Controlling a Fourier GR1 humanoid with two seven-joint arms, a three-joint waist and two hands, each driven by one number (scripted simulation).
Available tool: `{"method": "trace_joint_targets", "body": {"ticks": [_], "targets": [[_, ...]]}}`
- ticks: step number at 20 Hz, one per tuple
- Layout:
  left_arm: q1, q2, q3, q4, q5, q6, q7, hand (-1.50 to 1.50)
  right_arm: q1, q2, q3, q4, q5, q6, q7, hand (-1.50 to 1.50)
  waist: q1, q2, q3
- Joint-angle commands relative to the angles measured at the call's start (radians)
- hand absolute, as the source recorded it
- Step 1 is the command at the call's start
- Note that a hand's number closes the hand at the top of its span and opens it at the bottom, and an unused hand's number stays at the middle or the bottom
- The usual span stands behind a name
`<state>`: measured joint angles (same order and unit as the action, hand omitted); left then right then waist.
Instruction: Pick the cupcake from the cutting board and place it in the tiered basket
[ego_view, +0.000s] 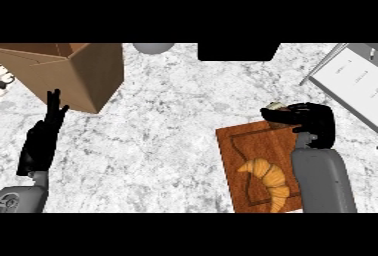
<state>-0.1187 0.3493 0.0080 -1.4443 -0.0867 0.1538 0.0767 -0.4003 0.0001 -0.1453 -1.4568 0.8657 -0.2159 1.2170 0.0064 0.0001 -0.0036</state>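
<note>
Here, in the head view, the right hand (306, 120) sits at about three o'clock on the marble counter (170, 150), its black fingers curled round the cupcake (276, 106), of which only a pale top shows, peeking out at the hand's ten o'clock side; the rest of it is hidden by the fingers. The hand and cupcake lie over the far edge of the wooden cutting board (247, 150), which occupies the four to five o'clock part of the counter; whether the cupcake touches the board or is lifted off it cannot be told. A golden croissant (269, 181) lies on the near half of the board, just beside the grey right forearm, which comes up from the lower edge at five o'clock. The left hand (40, 142) shows at nine o'clock near the left edge, resting with fingers straight and pointing up, holding nothing. A brown cardboard box (81, 70), open at the top, stands at ten to eleven o'clock, just beyond the left hand's fingertips. A grey rounded object (153, 47) sits at twelve o'clock against the far edge; a white wire-framed structure (347, 82) slants across at two o'clock, well apart from the box.
</note>
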Motion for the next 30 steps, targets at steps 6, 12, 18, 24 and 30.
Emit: {"method": "trace_joint_targets", "body": {"ticks": [6, 12, 18, 24, 30], "targets": [[-0.094, -0.044, -0.077, -0.025, -0.035, -0.013, -0.004, 0.0, -0.505, -0.109, -0.022, 0.447, 0.212, -0.075, -0.037, 1.5, 0.093, 0.034, 0.003], [-0.115, -0.031, -0.066, -0.021, -0.028, -0.028, 0.015, 0.0, -0.68, -0.192, -0.021, 0.602, 0.44, -0.2, -0.042, 1.5, 0.085, 0.031, 0.002], [-0.061, -0.024, -0.04, 0.002, -0.017, -0.033, -0.023, 0.0, -0.847, -0.251, -0.042, 0.747, 0.584, -0.208, -0.008, 1.5, 0.057, 0.02, 0.002], [-0.106, -0.022, -0.018, 0.014, -0.01, -0.033, 0.014, 0.0, -0.986, -0.348, -0.085, 0.95, 0.627, -0.097, -0.055, 1.5, 0.044, 0.021, 0.002], [-0.068, -0.011, -0.014, -0.027, -0.016, -0.044, 0.015, 0.0, -0.996, -0.387, -0.18, 1.008, 0.54, -0.209, -0.166, 1.5, 0.039, 0.015, 0.004]]}}
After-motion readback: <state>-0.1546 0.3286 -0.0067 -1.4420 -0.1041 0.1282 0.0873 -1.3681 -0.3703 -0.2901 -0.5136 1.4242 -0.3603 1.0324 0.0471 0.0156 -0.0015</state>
